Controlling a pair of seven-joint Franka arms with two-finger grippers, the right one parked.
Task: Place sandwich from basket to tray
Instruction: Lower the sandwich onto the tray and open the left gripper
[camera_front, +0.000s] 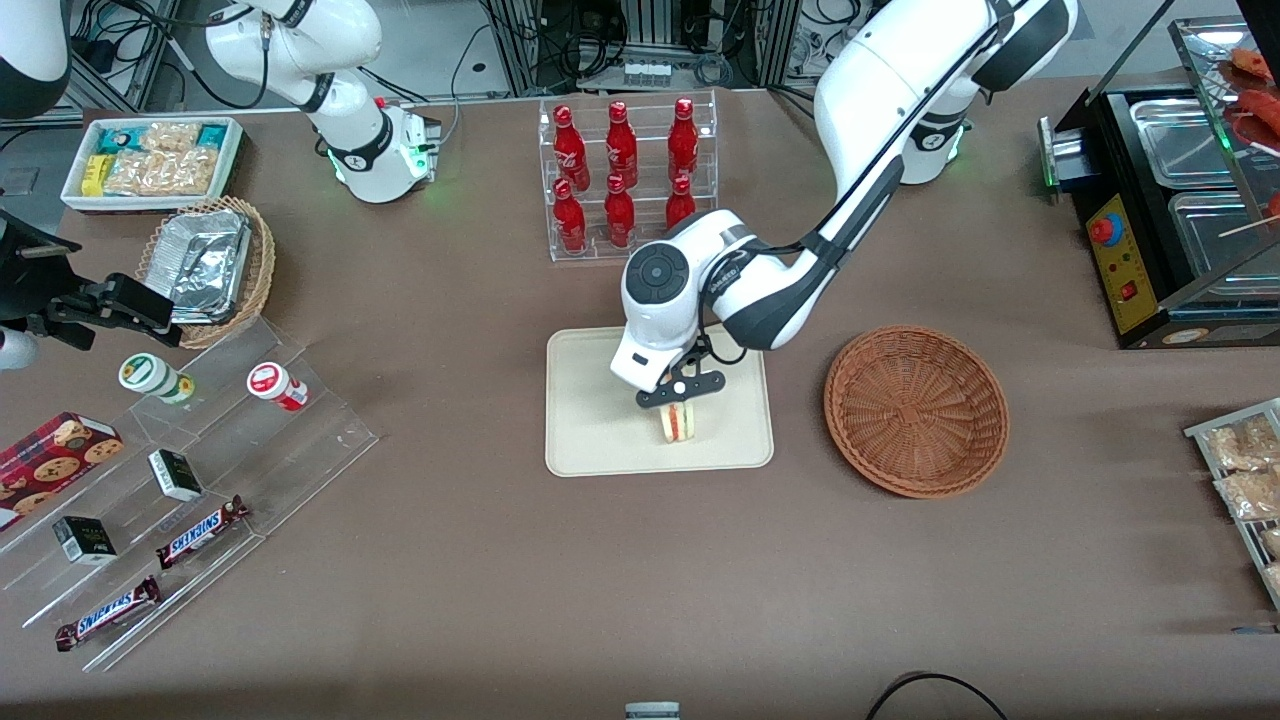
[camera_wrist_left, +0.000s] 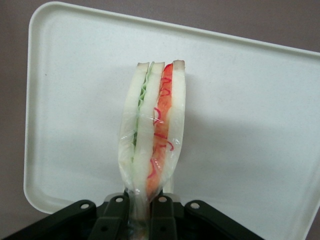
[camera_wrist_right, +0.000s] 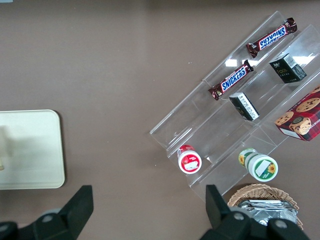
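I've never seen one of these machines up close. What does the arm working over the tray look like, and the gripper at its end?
The working arm is glossy white with rounded shells, dark grey bands at its joints and a round dark grey cap near the wrist. A thin black cable loops beside the wrist. Its base glows green. The gripper is black, with a flat crossbar carrying a small white dot and two slim black fingers.
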